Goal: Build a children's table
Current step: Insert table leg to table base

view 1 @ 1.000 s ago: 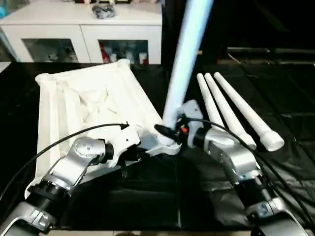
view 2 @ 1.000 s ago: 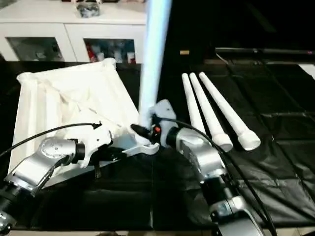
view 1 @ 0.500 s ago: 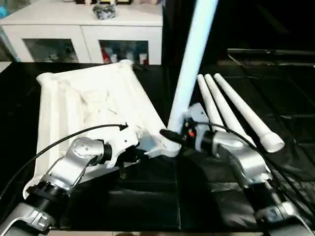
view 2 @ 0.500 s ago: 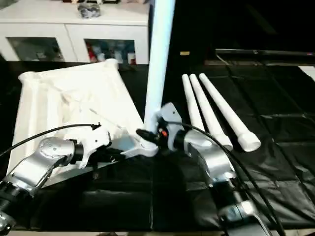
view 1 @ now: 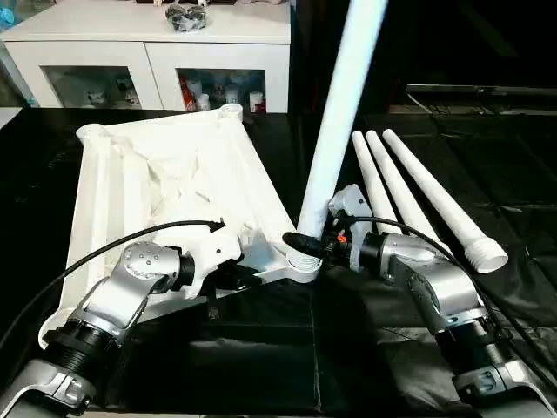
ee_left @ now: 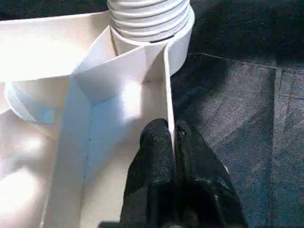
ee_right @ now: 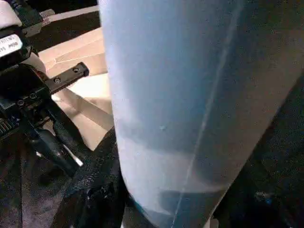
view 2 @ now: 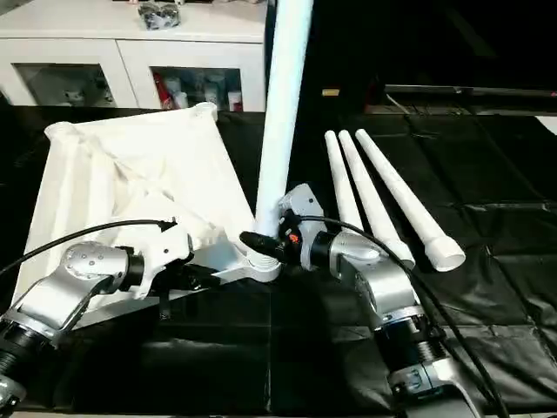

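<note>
Left claw (ee_left: 172,142) clenched on the rim of the upturned tabletop (view 1: 165,174); right claw (view 1: 315,237) grasping the upright leg (view 1: 335,131) at the near corner socket (view 1: 300,264). Three spare legs (view 1: 409,196) lie alongside on the black worktop (view 1: 261,366).

Work surface covered in black sheeting (view 1: 261,366), creased, with seam lines running across it on the right side. Behind it a low white cabinet (view 1: 157,39) with two glass doors; small items on the shelves inside (view 1: 204,91), some red, too small to identify. A dark lumpy object (view 1: 184,12) sits on the cabinet top. Back right is dark, with a grey horizontal bar (view 1: 479,89). Bright glare on the cabinet top.
</note>
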Robot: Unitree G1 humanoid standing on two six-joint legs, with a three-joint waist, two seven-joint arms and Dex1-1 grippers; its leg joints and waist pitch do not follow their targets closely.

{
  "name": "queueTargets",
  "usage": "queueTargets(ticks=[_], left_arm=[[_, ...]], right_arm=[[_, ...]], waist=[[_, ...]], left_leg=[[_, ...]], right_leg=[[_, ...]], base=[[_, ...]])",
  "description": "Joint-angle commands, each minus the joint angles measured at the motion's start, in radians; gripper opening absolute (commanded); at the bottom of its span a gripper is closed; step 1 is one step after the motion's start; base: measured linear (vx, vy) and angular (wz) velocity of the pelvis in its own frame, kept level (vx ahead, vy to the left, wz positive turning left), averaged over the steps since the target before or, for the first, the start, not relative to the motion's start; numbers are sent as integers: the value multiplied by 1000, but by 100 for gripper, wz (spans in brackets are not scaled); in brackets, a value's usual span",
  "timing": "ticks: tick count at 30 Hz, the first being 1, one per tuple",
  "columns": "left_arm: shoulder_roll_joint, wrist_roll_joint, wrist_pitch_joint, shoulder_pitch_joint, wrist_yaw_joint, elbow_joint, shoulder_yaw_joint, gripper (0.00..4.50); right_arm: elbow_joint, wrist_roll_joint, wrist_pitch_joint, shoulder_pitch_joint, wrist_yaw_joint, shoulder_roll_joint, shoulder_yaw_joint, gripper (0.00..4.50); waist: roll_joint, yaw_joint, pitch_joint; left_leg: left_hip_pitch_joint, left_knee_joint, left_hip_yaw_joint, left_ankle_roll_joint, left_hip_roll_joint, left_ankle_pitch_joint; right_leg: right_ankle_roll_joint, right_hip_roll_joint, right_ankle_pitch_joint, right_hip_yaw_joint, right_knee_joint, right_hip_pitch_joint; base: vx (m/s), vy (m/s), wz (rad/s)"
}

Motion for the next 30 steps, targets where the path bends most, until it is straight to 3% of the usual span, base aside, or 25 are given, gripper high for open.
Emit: queueTargets(ticks=[1,2,3,4,6,7,8,9,10,11,12,14,16,19,20,22,24,25,26,27,29,30], left_arm=[[-8,8,-7,8,-39,4,-35,0],[-10,5,-4,10,-36,3,-30,0],[-12,2,0,12,-32,1,-24,0],[-13,-1,3,13,-30,-1,-20,0],[-22,-8,17,17,-20,-6,-4,0],[-22,-8,17,17,-20,-6,-4,0],[-26,-10,24,16,-11,-4,6,0],[-29,-9,26,12,2,2,15,0],[-29,-9,27,11,3,3,16,0],[-29,-9,27,11,3,3,16,0],[-34,-8,26,3,20,16,29,0],[-37,-6,26,-2,29,24,36,0],[-42,-1,24,-13,46,42,49,0],[-51,18,17,-35,77,75,68,0],[-52,20,18,-37,79,76,69,0],[-59,25,12,-50,85,95,70,0],[-61,29,7,-54,86,103,69,0],[-61,32,4,-55,86,106,68,0],[-62,33,4,-55,86,106,67,0],[-59,37,-1,-53,83,105,64,0],[-52,44,-17,-49,66,102,55,0],[-51,45,-20,-48,64,102,54,0]], right_arm=[[80,-1,43,21,-18,12,1,194],[87,9,44,22,-22,18,-12,194],[99,28,46,24,-29,28,-37,194],[110,43,47,28,-34,35,-57,194],[138,81,47,45,-48,48,-108,194],[138,81,47,45,-48,48,-108,194],[142,92,41,64,-48,50,-123,194],[137,91,26,86,-47,49,-126,194],[136,91,24,89,-47,49,-126,194],[136,91,24,89,-47,49,-126,194],[121,86,3,118,-43,48,-127,194],[111,85,-8,134,-41,49,-128,194],[89,77,-45,163,-44,51,-126,194],[54,27,-148,212,-61,44,-101,194],[52,27,-151,214,-61,43,-101,194],[42,-39,-211,238,-64,14,-51,194],[39,-79,-237,242,-57,-4,-13,194],[40,-104,-245,238,-46,-17,17,194],[40,-107,-246,238,-45,-19,19,194],[45,-121,-249,228,-33,-23,39,194],[70,-129,-257,196,-12,-18,58,194],[75,-130,-259,190,-8,-17,61,194]], waist=[[8,0,-36],[8,-1,-35],[15,0,-35],[12,-3,-34],[27,-1,-33],[22,-3,-32],[34,0,-34],[26,-2,-32],[37,2,-33],[32,1,-32],[42,3,-34],[35,4,-34],[47,8,-34],[39,17,-35],[43,21,-35],[40,22,-32],[40,23,-28],[33,20,-27],[39,18,-25],[32,14,-25],[36,13,-30],[32,12,-33]], left_leg=[[22,-98,-72,-65,126,-438],[23,-99,-73,-67,127,-447],[25,-100,-74,-74,127,-463],[24,-101,-73,-75,127,-470],[29,-100,-78,-85,126,-503],[29,-103,-76,-86,128,-510],[29,-103,-80,-89,127,-515],[28,-106,-77,-89,128,-517],[29,-106,-77,-92,128,-520],[32,-106,-75,-90,128,-522],[27,-108,-77,-90,128,-511],[28,-107,-71,-82,128,-485],[27,-106,-71,-77,128,-480],[28,-106,-68,-65,128,-465],[29,-105,-69,-57,127,-454],[28,-105,-70,-48,127,-452],[41,-103,-69,-53,125,-481],[42,-101,-70,-51,123,-494],[42,-104,-76,-55,124,-521],[40,-111,-79,-60,125,-550],[38,-116,-81,-64,126,-552],[34,-119,-82,-61,127,-536]], right_leg=[[-174,-132,-509,83,-101,10],[-174,-131,-510,83,-101,9],[-175,-131,-510,83,-102,8],[-175,-130,-513,82,-102,8],[-172,-133,-536,81,-104,7],[-169,-131,-538,81,-108,7],[-172,-133,-530,80,-105,9],[-172,-128,-516,79,-106,8],[-174,-129,-510,80,-105,8],[-176,-130,-504,81,-107,6],[-183,-131,-488,81,-102,12],[-188,-131,-462,84,-105,10],[-189,-133,-471,84,-105,11],[-160,-134,-524,84,-114,11],[-151,-138,-557,86,-117,9],[-134,-139,-618,85,-125,7],[-99,-135,-699,83,-137,-6],[-91,-135,-728,81,-142,-7],[-78,-135,-755,76,-141,-4],[-65,-130,-758,73,-141,-2],[-70,-133,-719,74,-136,3],[-84,-135,-680,75,-133,7]], base=[[0,0,0],[0,0,0],[0,0,0],[0,0,0],[0,0,0],[0,0,0],[0,0,0],[0,0,0],[0,0,0],[0,0,0],[0,0,0],[0,0,0],[0,0,0],[0,0,0],[0,0,0],[0,0,0],[0,0,0],[0,0,0],[0,0,0],[0,0,0],[0,0,0],[0,0,0]])
